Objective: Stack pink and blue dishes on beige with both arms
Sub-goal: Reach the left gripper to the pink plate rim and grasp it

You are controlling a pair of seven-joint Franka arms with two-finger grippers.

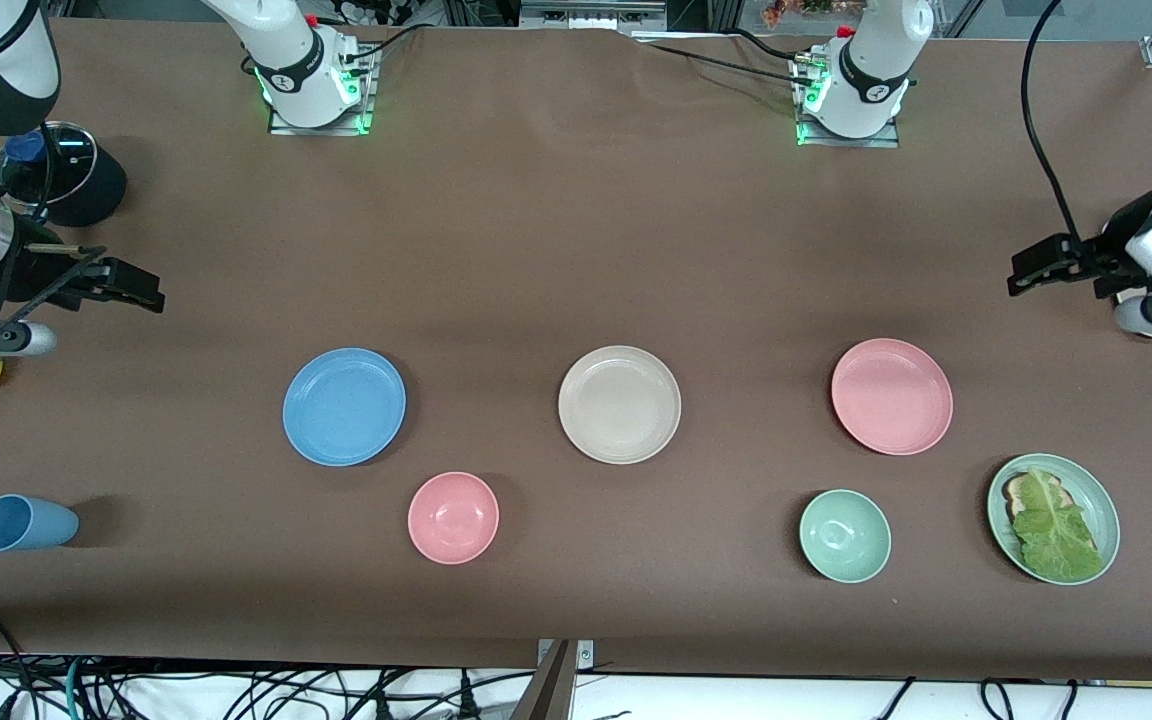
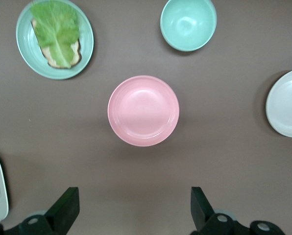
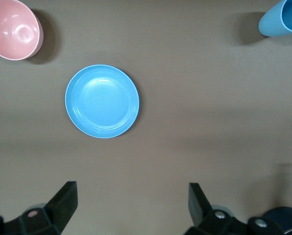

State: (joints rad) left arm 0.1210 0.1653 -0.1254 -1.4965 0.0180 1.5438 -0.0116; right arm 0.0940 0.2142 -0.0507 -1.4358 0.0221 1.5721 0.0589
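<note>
Your left gripper [image 1: 1026,272] hangs with fingers spread, holding nothing, over bare table at its end, the pink plate [image 1: 891,396] below it and toward the front camera. Your right gripper [image 1: 141,290] hangs likewise released and empty at its end, the blue plate [image 1: 344,406] below it and toward mid-table. The beige plate [image 1: 619,404] lies between the 2 plates, well apart from both grippers, all 3 in 1 row.

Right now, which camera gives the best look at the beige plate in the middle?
The front view: the beige plate shows whole, between the blue and pink plates. The left wrist view catches only part of it at the picture's edge. The right wrist view misses it entirely.
</note>
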